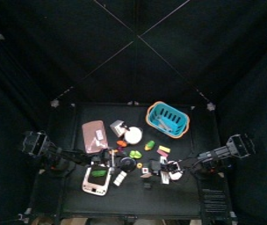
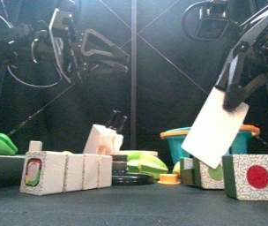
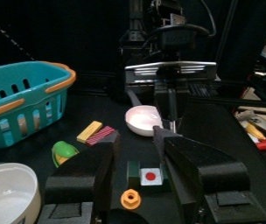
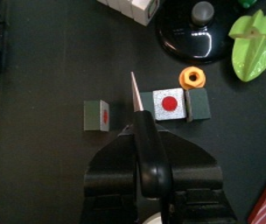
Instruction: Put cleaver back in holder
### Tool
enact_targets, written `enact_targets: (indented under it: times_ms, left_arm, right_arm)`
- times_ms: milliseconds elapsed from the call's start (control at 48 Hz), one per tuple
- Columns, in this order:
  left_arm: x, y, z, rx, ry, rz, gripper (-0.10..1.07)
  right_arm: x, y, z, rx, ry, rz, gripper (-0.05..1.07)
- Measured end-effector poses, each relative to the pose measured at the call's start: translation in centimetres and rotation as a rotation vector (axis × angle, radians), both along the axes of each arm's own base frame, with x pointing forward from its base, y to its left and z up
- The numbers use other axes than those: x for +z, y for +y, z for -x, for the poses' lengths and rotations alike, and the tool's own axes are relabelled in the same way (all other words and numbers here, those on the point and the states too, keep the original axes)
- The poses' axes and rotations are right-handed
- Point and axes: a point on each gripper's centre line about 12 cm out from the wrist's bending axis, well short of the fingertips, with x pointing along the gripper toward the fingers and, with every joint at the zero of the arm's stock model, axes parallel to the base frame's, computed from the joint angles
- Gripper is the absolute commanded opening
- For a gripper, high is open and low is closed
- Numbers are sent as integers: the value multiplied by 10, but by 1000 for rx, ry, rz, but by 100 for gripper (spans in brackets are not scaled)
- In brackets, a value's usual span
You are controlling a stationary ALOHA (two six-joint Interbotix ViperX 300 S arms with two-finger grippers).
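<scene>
- White-bladed cleaver (image 2: 215, 126) hung, blade down, clamped in your right gripper (image 4: 139, 131) over the red-dotted holder blocks (image 4: 171, 103) near the table's front edge.
- Your left gripper (image 3: 139, 171) was spread wide, holding nothing.

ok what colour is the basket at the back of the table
Teal with an orange rim and handle; the basket shows best in the left wrist view.

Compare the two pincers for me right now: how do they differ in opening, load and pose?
The right pincer is closed on the cleaver; the left pincer stands wide open and holds nothing. In the front view the right pincer hangs the cleaver blade-down above the red-dotted holder blocks, while the left arm sits higher on the other side, away from the blocks. Shared: both are black and off the table.
</scene>
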Motion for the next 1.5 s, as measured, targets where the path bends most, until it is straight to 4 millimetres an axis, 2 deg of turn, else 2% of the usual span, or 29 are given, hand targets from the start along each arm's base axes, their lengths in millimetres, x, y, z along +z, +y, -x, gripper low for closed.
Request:
enact_targets:
  times_ms: [250,583,1000,1125,1354,1500]
  left_arm:
    - [3,2,6,11,-15,6,77]
    - [0,3,9,12,-8,5,77]
    - [3,7,24,22,-14,14,77]
    - [4,11,28,32,-15,12,77]
    - [21,31,41,90,-46,39,77]
    - [21,42,49,118,-16,54,77]
  right_arm:
    - [10,-6,5,-8,-87,-26,29]
    - [25,-11,10,6,-195,-35,29]
    - [27,-25,8,-45,-204,-36,29]
    - [33,-29,4,-71,-218,-47,29]
    - [60,-61,-12,-240,-270,-125,29]
    - [81,-87,-20,-353,-306,-165,30]
